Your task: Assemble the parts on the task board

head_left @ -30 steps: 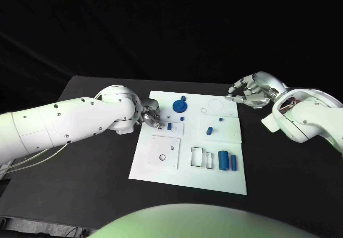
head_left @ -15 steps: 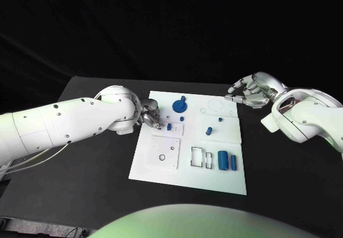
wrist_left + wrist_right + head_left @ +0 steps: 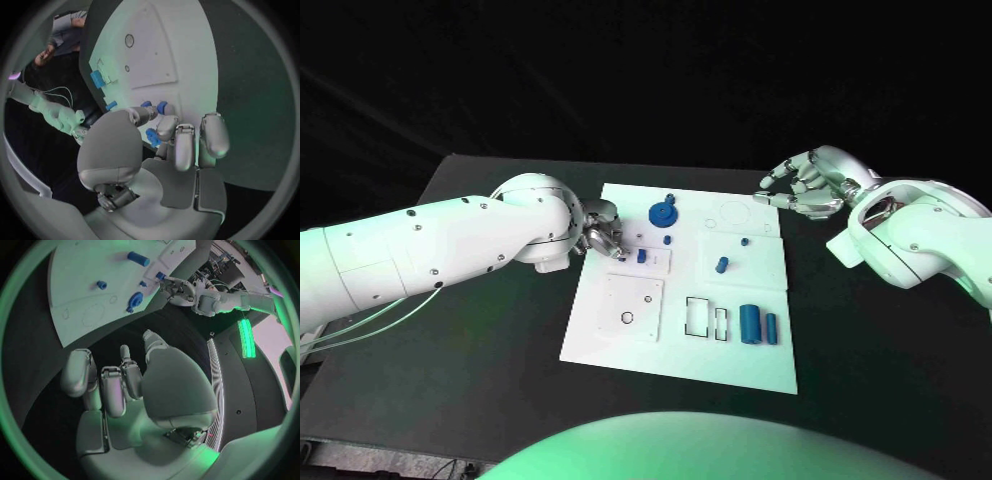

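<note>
Blue part [image 3: 640,256] at my left hand [image 3: 602,235] fingertips, grip unclear; right hand [image 3: 802,187] curled, holding nothing.

task board [image 3: 678,345]: white, flat on table | parts [image 3: 760,324]: blue, scattered on its top, two cylinders side by side

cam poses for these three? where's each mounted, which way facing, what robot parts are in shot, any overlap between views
Head view: on the robot's head, looking down at the black table and task board; both white arms enter, left hand at the board's left edge, right hand off its far right corner.
Left wrist view: behind the left hand, facing along the board.
Right wrist view: behind the right hand, facing across the board toward the left hand.
Shared: all three show the board and its blue parts, e.g. the round blue part.
</note>
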`<state>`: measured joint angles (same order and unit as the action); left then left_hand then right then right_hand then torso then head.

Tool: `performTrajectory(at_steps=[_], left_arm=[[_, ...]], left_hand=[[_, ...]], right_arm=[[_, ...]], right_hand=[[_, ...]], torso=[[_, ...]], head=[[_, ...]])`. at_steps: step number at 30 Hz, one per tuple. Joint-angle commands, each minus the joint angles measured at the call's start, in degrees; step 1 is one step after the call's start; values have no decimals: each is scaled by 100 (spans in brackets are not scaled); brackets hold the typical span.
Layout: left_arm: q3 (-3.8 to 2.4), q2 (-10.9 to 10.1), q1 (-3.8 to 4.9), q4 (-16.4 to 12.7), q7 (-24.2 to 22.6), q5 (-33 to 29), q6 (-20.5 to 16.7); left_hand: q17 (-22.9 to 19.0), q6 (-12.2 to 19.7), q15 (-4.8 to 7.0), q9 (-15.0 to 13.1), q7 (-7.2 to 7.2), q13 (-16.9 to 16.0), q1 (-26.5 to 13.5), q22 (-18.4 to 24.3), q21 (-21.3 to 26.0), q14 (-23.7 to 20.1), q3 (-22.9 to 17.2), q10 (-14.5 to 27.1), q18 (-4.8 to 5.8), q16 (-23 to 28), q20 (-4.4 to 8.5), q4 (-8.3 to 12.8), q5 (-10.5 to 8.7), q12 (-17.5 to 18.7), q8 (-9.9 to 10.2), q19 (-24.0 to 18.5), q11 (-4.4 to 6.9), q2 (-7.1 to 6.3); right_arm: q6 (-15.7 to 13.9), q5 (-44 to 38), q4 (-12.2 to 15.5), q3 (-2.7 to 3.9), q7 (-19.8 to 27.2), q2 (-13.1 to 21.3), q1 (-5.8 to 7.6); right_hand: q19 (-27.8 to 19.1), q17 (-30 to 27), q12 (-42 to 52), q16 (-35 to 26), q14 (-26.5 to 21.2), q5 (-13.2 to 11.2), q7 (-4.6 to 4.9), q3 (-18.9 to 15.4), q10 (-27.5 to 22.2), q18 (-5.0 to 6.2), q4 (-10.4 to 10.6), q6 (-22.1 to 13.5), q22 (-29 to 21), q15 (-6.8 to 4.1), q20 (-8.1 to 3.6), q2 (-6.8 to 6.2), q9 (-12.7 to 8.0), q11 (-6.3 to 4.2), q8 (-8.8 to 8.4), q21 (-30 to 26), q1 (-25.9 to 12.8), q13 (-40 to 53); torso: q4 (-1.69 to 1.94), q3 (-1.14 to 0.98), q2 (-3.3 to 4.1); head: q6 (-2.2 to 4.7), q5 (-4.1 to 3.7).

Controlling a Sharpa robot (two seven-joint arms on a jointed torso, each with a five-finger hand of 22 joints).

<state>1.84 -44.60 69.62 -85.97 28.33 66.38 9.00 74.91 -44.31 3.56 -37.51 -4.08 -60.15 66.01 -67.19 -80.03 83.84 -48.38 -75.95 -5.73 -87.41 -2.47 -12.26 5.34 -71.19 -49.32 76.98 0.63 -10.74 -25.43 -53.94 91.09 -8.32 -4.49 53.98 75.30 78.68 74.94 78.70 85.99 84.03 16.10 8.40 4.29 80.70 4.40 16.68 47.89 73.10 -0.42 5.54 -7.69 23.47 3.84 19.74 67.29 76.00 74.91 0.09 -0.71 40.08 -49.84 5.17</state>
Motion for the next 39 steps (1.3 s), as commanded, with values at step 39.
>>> performTrajectory(at_steps=[39], left_arm=[[-35, 155, 200, 392, 15, -491, 789]], left_hand=[[1090, -99, 34, -28, 15, 2, 72, -43, -8, 494, -955, 33, 93, -14, -6, 1020, 59, 31, -3, 14, -9, 3]], right_arm=[[86, -48, -22, 1, -10, -28, -26]], right_hand=[[-21, 583, -27, -26, 380, 23, 1, -19, -30, 92, -3, -44, -7, -10, -1, 36, 4, -18, 28, -23, -51, 297]], torso=[[3, -2, 1]], head=[[-15, -5]])
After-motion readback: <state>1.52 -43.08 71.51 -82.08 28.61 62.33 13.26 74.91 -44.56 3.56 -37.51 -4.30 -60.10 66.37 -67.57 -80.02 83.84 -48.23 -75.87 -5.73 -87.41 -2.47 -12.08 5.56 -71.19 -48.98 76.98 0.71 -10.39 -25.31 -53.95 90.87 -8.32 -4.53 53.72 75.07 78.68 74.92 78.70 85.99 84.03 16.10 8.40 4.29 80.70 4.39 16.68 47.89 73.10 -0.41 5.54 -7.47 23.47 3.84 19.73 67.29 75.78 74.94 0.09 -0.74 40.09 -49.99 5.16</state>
